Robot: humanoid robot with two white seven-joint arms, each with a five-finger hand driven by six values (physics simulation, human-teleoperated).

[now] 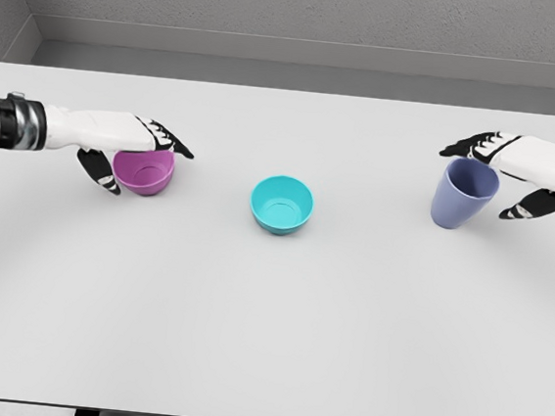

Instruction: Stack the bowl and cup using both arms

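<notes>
Left hand (136,150): placed over the purple bowl (145,172) at the left of the table (264,344); fingers lie across the rim on the far side, thumb hangs off the near-left wall. It does not appear to be grasping the bowl yet, though contact under the palm is hidden.
Right hand (517,172): at the right, fingers over the rim of the blue cup (464,194), thumb low and clear of the cup's right side. The cup is upright, mouth leaning right only by the camera's perspective, so it looks free-standing and not held.
Teal bowl (282,205): upright near the middle of the table, well apart from both hands, mouth open upward; judged the likely base for the stack.
Stage: neither item gripped yet, hands open at the 2 sides, nothing stacked yet.
Risk 1: if the bowl grip is shallow, on the rim only, a quick lift could let the bowl pivot or slip out.
Risk 2: the cup is upright now; a lean during transport could make it land askew or roll.
Risk 3: both arms heading to the middle together could collide over the teal bowl.
Risk 4: a low approach could knock the teal bowl, which nothing holds, and push it off line.
</notes>
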